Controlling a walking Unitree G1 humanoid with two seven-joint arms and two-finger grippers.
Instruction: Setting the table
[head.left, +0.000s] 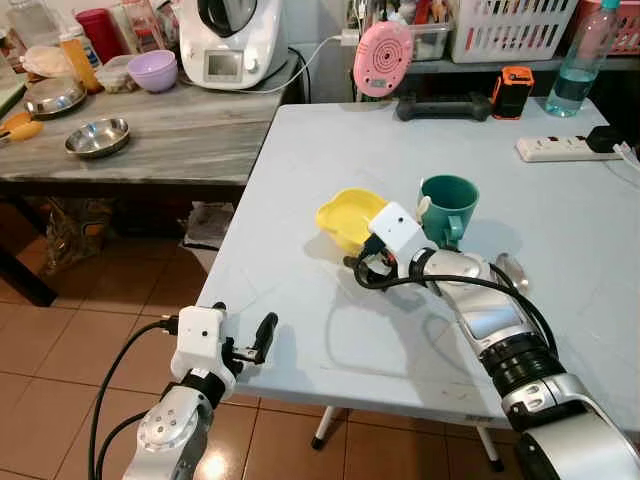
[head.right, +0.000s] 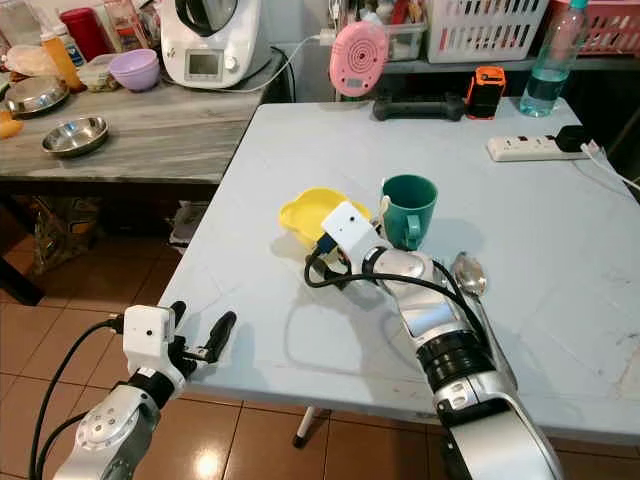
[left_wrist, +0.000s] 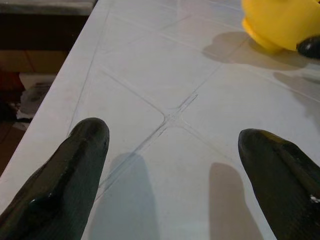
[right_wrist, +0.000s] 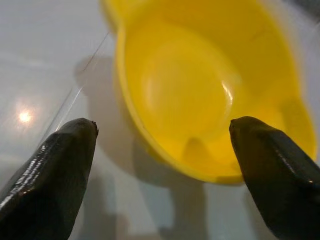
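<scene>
left gripper (head.left: 262, 338): nearest, at the near left edge of the worktop, fingers spread apart, nothing between them; in its wrist view the fingertips (left_wrist: 87, 137) hang over bare tabletop seams
worktop (head.left: 300, 160): pale blue-grey folding table, brown tiled floor beneath
right gripper (right_wrist: 162, 145): out over mid-worktop, released, fingers wide, pointed at the near rim of the yellow bowl, not touching it
yellow bowl (head.left: 350, 217): upright on the worktop, empty, just beyond the right gripper, just left of the mug
green mug (head.left: 447, 207): upright, beside the bowl on its right, handle facing the robot
spoon (head.right: 468, 272): metal, flat on the worktop right of the right forearm, partly hidden by it
power strip (head.left: 556, 148): white, far right of the worktop
water bottle (head.left: 577, 70): far right corner, upright
pink round gadget (head.left: 382, 57): standing at the far edge
side counter (head.left: 170, 140): grey wood, to the left; holds a steel bowl (head.left: 97, 137), a purple bowl (head.left: 154, 70), a white kitchen machine (head.left: 234, 40)
</scene>
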